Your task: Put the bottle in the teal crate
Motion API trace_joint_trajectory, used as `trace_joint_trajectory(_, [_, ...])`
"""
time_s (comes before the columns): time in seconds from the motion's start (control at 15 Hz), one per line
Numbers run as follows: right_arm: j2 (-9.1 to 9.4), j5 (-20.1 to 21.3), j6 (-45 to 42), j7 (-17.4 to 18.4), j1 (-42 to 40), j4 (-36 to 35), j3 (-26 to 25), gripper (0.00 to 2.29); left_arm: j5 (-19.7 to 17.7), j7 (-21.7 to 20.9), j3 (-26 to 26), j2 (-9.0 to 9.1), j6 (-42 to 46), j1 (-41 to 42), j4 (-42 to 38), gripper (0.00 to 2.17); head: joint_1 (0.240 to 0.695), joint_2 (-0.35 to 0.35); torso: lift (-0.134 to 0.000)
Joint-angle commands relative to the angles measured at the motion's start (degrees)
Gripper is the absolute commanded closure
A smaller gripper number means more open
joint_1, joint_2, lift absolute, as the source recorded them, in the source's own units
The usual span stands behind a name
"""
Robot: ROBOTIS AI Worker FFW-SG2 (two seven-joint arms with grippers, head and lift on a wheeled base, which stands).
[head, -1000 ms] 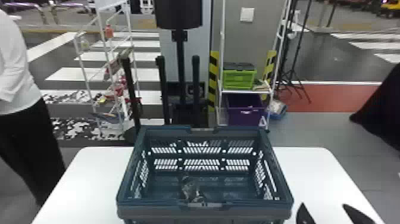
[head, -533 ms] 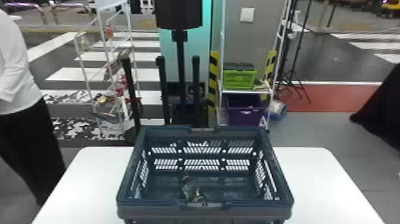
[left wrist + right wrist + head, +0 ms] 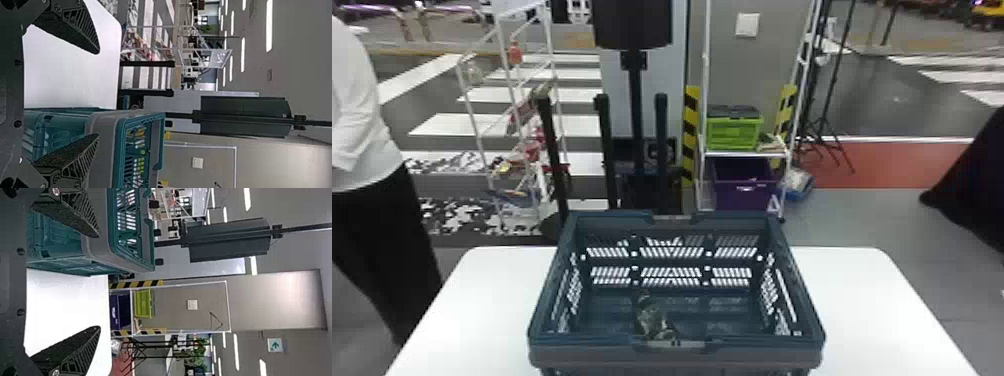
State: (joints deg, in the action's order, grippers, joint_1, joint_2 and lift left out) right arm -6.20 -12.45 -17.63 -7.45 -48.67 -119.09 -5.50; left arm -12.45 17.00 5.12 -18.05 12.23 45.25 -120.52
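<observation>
The teal crate (image 3: 677, 360) stands in the middle of the white table in the head view. Inside it, the bottle (image 3: 652, 317), clear and dark-looking, lies on the crate floor close to the near wall. In the left wrist view my left gripper (image 3: 98, 94) is spread wide with nothing between its fingers, and the crate (image 3: 103, 129) stands beyond it. My right gripper (image 3: 98, 282) also stands open and holds nothing in the right wrist view, with one finger in front of the crate (image 3: 94, 246) and the other over the table.
The white table (image 3: 872, 310) extends on both sides of the crate. Behind it stand a black post with a dark screen (image 3: 632, 25), a white rack (image 3: 507, 75), and a shelf with a green crate (image 3: 734, 132) above a purple bin (image 3: 744, 185). A person stands at the far left.
One second ago my right gripper's fingertips showed at the head view's lower right edge; they have since moved out of that view. The bottle lies in the crate as before.
</observation>
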Motion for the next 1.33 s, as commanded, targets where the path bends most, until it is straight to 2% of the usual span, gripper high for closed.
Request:
trace_joint_trajectory(0.0, [0.66,0.0,-0.2,-0.3,-0.2,0.1,-0.8,0.06,0.5,0.1,0.2,0.04,-0.9,0.4,-0.9,0.13,0.499,0.0,0.0])
trace_joint_trajectory(0.33, [1.89,-1.5,-0.3,-2.4,-0.5,0.9,-3.9,0.06,1.8,0.6,0.4,0.3,-1.1,1.6,-2.4,0.13,0.499,0.0,0.0])
trace_joint_trajectory(0.53, [3.56,-1.6,-0.9,-4.2,-0.3,1.9,-5.3,0.06,1.9,0.6,0.5,0.3,-1.1,1.6,-2.3,0.13,0.499,0.0,0.0])
trace_joint_trajectory(1.27, [4.44,-1.6,0.4,-4.2,0.2,1.3,-5.6,0.07,1.8,0.6,0.1,0.12,-3.9,1.2,-2.7,0.14,0.499,0.0,0.0])
